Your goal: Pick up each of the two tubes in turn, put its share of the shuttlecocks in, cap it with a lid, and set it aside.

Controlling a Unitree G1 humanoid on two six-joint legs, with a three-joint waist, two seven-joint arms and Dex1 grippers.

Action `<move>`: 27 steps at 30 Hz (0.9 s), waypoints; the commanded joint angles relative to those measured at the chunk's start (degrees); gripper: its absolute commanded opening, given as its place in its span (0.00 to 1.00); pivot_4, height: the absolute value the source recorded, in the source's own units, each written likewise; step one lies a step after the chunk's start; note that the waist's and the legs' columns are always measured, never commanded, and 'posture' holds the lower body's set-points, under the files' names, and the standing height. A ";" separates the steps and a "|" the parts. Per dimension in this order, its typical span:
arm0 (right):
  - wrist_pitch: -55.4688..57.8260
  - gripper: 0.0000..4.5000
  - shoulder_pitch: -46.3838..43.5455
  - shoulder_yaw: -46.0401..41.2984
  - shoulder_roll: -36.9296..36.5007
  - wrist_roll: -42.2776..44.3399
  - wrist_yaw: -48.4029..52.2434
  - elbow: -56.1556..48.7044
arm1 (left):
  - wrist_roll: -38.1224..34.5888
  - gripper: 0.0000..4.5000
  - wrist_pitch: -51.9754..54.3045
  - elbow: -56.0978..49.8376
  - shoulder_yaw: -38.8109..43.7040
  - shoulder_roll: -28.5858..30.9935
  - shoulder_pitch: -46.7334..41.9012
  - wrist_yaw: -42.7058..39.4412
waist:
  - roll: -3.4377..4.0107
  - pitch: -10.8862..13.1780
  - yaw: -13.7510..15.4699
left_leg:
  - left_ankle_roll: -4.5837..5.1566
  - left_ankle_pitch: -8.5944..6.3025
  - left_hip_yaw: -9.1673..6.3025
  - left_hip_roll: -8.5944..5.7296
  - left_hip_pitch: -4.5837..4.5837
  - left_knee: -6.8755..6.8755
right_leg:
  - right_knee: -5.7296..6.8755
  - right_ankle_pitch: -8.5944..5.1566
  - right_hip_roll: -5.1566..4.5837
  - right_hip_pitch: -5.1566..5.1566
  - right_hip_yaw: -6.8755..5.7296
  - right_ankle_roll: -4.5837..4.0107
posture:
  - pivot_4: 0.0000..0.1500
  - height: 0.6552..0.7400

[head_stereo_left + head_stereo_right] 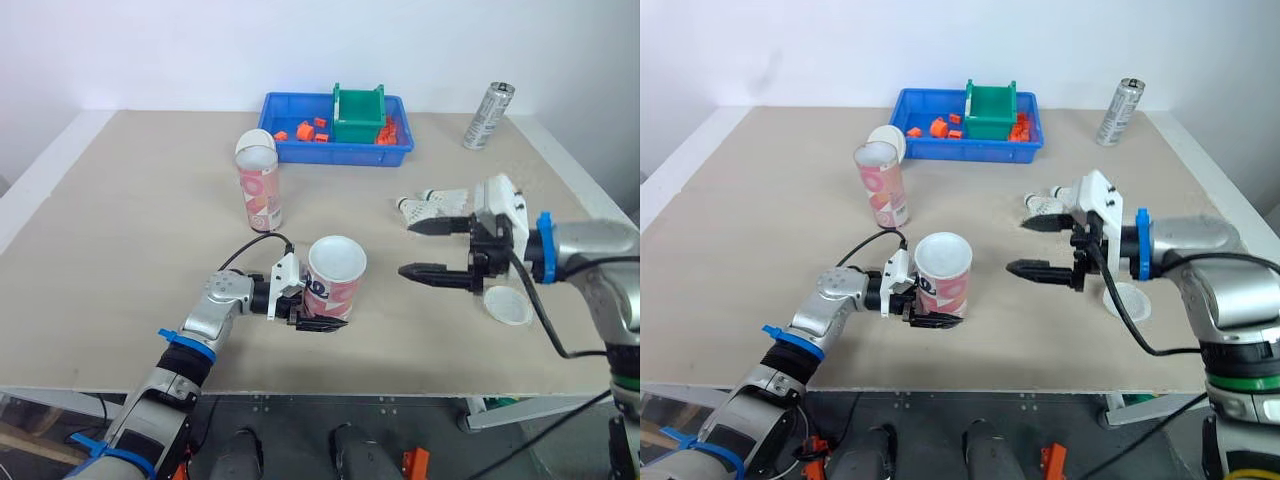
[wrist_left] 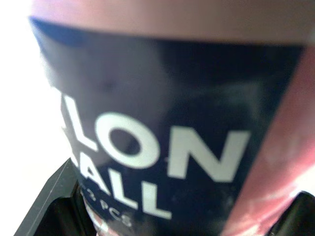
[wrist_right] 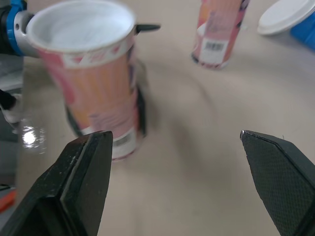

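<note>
Lower centre: left hand [image 1: 312, 312] opening around a tilted, open tube [image 1: 335, 280]. Centre right: right hand [image 1: 407, 250], fingers spread, pointed toward it. Second tube [image 1: 261, 195] stood upper centre; shuttlecocks [image 1: 432, 205] lay on the bench [image 1: 130, 230].

You have a blue tray [image 1: 340, 155] at the far edge of the tabletop [image 1: 130, 230], about midway along it. Inside the tray, toward its right end, a green bin [image 1: 358, 120] stands upright with its open top facing up. Small orange pieces [image 1: 308, 130] lie loose in the tray, some to the left of the bin and a few against its right side. A silver can [image 1: 488, 115] stands on end near the far right corner, apart from the tray.
</note>
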 commanded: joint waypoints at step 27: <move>-5.75 1.00 9.15 6.49 8.79 -2.76 -9.67 -9.64 | -15.59 0.99 10.18 -19.86 15.90 18.45 6.55 -5.35 | -0.29 0.21 -0.01 | -0.03 -0.04 -0.02 0.05 -0.16 -0.15 | -0.05 -0.16 0.00 -0.14 -0.02 -0.04 | 1.00 0.96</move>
